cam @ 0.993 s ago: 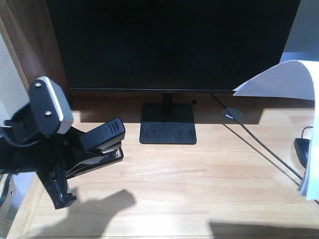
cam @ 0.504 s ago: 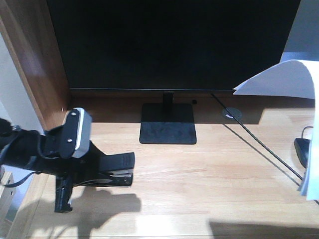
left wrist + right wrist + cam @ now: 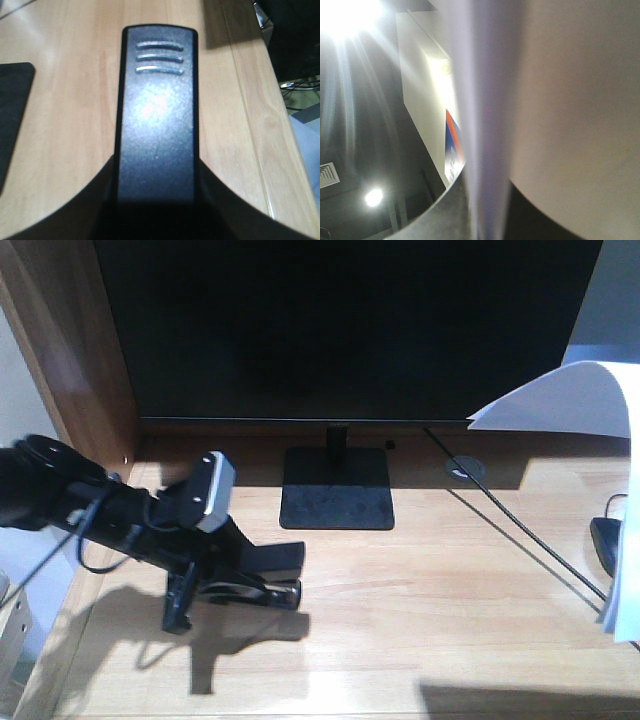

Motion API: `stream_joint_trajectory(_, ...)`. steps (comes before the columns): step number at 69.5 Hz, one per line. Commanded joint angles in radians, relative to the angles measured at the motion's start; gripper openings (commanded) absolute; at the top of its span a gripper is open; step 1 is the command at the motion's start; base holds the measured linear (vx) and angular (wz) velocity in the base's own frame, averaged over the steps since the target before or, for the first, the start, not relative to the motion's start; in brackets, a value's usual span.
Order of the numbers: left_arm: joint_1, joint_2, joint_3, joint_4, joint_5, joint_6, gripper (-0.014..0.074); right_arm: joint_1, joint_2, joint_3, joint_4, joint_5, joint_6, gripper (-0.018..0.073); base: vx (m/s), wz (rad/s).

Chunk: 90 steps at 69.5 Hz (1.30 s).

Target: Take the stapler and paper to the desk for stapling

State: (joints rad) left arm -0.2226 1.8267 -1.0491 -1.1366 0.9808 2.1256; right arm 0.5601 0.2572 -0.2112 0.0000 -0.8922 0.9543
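Stapler [image 3: 157, 100] clamped in left end effector [image 3: 156, 167], near desk [image 3: 450, 590]; paper [image 3: 570, 400] in right end effector [image 3: 487, 200].

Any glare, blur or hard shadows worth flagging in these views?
Front view: hard shadow of the left gripper and stapler on the desk; the paper is blown out. Left wrist view: soft glare on the stapler, bottom edge dark. Right wrist view: a ceiling light flares top left; the paper is blurred.

Front camera high over desk [image 3: 420, 620], toward monitor [image 3: 350, 330]; left wrist close on shared stapler [image 3: 157, 115], right on paper [image 3: 570, 100].
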Motion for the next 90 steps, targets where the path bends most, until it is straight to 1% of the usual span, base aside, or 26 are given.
stream_joint_trajectory(1,-0.02,-0.006,-0.032,-0.126,0.046,0.02,-0.0006,-0.002,0.011,-0.024,-0.013,-0.043,-0.008,-0.0006,0.0,0.0)
stream_joint_trajectory(7,-0.035,0.028,-0.032,-0.147,0.037,0.02,-0.0006,-0.002,0.011,-0.024,-0.013,-0.041,-0.008,-0.0006,0.0,0.0)
stream_joint_trajectory(23,-0.063,0.086,-0.032,-0.148,-0.028,0.02,0.0001,-0.002,0.011,-0.024,-0.013,-0.041,-0.008,-0.0006,0.0,0.0)
stream_joint_trajectory(37,-0.065,0.114,-0.032,-0.147,-0.051,0.02,0.0004,-0.002,0.011,-0.024,-0.013,-0.041,-0.008,-0.0006,0.0,0.0)
stream_joint_trajectory(65,-0.065,0.16,-0.032,-0.134,-0.05,0.02,0.0033,-0.002,0.011,-0.024,-0.013,-0.041,-0.008,-0.0006,0.0,0.0)
stream_joint_trajectory(74,-0.065,0.16,-0.032,-0.134,-0.05,0.02,0.0082,-0.002,0.011,-0.024,-0.013,-0.041,-0.008,-0.0006,0.0,0.0)
stream_joint_trajectory(78,-0.065,0.16,-0.032,-0.134,-0.048,0.02,0.0122,-0.002,0.011,-0.024,-0.013,-0.041,-0.008,-0.0006,0.0,0.0)
stream_joint_trajectory(87,-0.065,0.16,-0.032,-0.134,-0.041,0.02,0.0259,-0.002,0.011,-0.024,-0.013,-0.041,-0.008,-0.0006,0.0,0.0)
stream_joint_trajectory(90,-0.065,0.16,-0.032,-0.136,-0.036,0.02,0.0337,-0.002,0.011,-0.024,-0.013,-0.041,-0.008,-0.0006,0.0,0.0)
